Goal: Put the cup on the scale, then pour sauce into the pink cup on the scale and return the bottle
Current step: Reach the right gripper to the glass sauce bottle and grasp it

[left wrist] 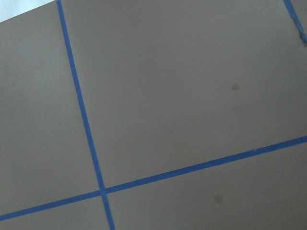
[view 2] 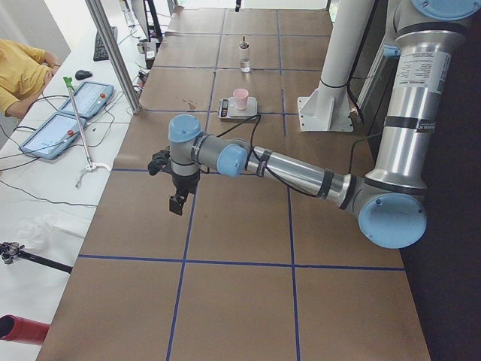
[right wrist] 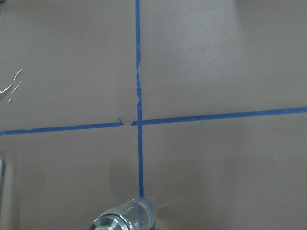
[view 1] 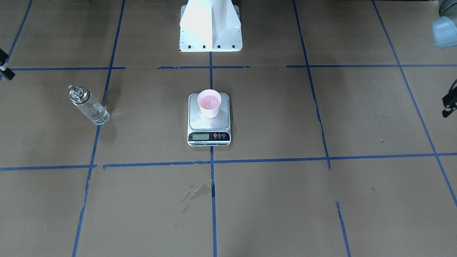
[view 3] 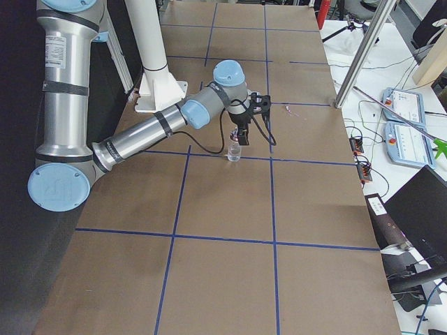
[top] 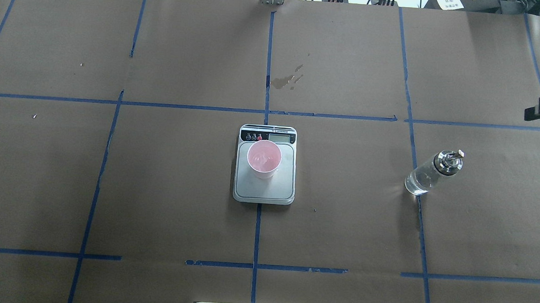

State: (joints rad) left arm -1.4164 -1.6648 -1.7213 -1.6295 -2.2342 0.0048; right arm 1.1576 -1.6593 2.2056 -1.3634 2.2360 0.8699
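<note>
While the left gripper [view 2: 176,203] hangs over bare brown paper near the robot's left end of the table [top: 155,186], well apart from everything the task concerns, its fingers point downward, and they are spread wide; its wrist camera shows only paper and crossing lines of blue tape [left wrist: 81,110]. Toward the middle of the table lies the scale [top: 264,191], straddling a tape line, its black display strip on the side away from the robot. On its silver platform stands the cup [top: 264,159], upright, roughly in the middle, pink inside with a faint gloss at the bottom. Beyond the scale, a small dark stain [top: 288,80] marks the paper. Further toward the robot's right stands the bottle [top: 430,175], upright on a tape line, well apart from the scale, its metal pourer cap on top and the clear sauce [top: 417,185] showing low in the glass. Nothing touches it. The right gripper [view 3: 236,137] hovers above and beside the bottle, off it; its wrist camera catches only the bottle's cap at the lower edge, and its fingers are parted wide.
</note>
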